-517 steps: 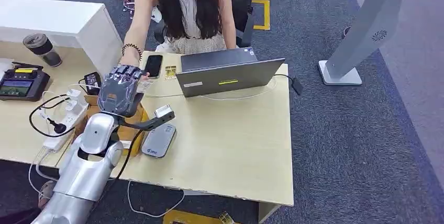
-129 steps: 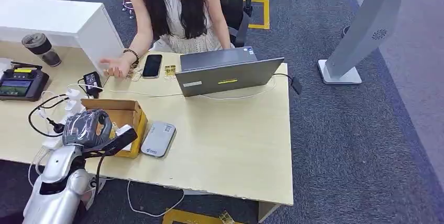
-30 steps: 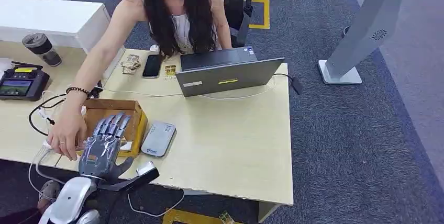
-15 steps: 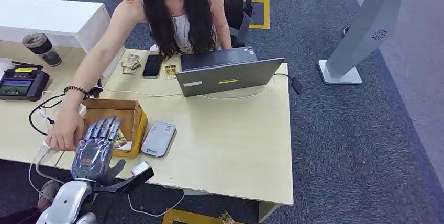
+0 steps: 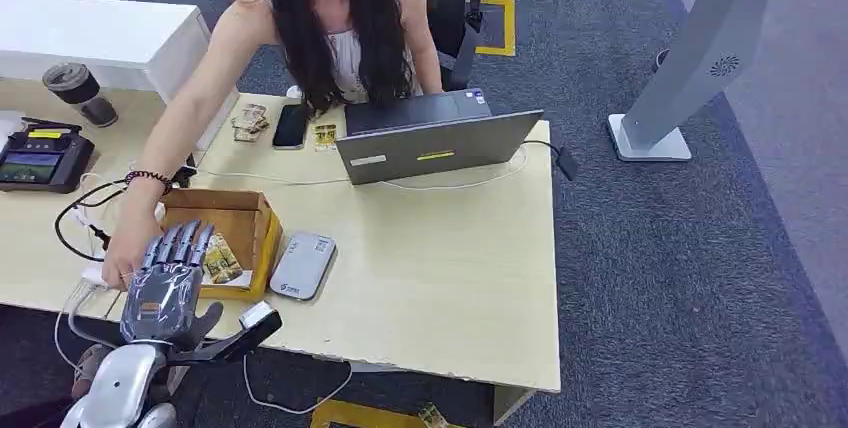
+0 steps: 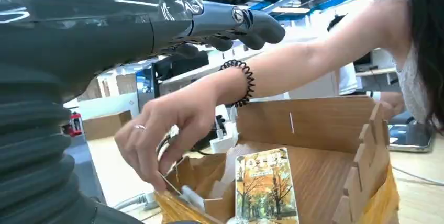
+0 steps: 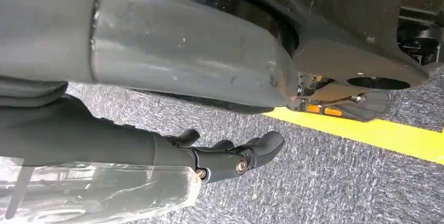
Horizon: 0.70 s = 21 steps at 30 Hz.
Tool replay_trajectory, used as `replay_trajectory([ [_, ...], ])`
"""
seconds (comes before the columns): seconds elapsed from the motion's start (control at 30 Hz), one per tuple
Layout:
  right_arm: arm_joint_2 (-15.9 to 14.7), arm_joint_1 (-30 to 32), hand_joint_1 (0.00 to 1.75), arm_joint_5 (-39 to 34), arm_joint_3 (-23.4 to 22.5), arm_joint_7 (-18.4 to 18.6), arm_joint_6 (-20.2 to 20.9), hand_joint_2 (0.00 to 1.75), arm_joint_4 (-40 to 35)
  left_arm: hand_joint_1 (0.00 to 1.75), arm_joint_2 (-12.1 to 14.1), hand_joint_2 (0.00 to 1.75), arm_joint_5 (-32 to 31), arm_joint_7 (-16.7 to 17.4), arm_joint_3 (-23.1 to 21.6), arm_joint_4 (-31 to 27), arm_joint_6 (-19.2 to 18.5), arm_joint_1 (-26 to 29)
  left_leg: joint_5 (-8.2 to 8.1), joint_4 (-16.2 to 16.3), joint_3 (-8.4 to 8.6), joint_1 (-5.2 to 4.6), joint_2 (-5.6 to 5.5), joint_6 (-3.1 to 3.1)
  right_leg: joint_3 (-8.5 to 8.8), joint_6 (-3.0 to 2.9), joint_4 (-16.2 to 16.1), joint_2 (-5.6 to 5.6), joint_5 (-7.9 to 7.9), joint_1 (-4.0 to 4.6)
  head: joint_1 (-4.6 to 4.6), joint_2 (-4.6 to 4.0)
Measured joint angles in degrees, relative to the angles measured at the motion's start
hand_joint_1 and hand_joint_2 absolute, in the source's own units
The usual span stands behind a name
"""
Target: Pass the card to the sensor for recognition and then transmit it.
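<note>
A card with an autumn-tree picture (image 5: 222,258) (image 6: 267,185) leans inside the open cardboard box (image 5: 240,210) (image 6: 314,124) near the table's front left. My left hand (image 5: 165,283) hovers over the box's near-left corner with its fingers (image 6: 235,22) spread and nothing in it. The grey card sensor (image 5: 303,265) lies flat just right of the box. A person's hand (image 5: 120,263) (image 6: 167,130) with a beaded bracelet touches the box's left side. My right hand (image 7: 230,158) hangs over the carpet, its fingers loosely extended and holding nothing.
An open laptop (image 5: 440,143) stands at the table's far side, with a phone (image 5: 292,125), a small stack of cards (image 5: 248,120) and another card (image 5: 325,136) to its left. Cables and a power strip (image 5: 95,228) lie left of the box. A grey stand (image 5: 690,68) rises at the right.
My left hand has drawn back toward the near-left off the box, uncovering the card inside. The person's hand stays at the box's left side.
</note>
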Motion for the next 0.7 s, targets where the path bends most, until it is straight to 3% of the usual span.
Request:
replay_trajectory([
  [0.7,0.0,0.0,0.0,0.0,-0.6,0.0,0.0,0.0,0.0,0.0,-0.5,1.75,0.5,-1.0,1.1,2.0,0.1,-0.2,0.0,0.0,0.0,0.0,0.0,0.0,-0.01,0.0,0.0,0.0,0.0,0.0,-0.02,0.0],
])
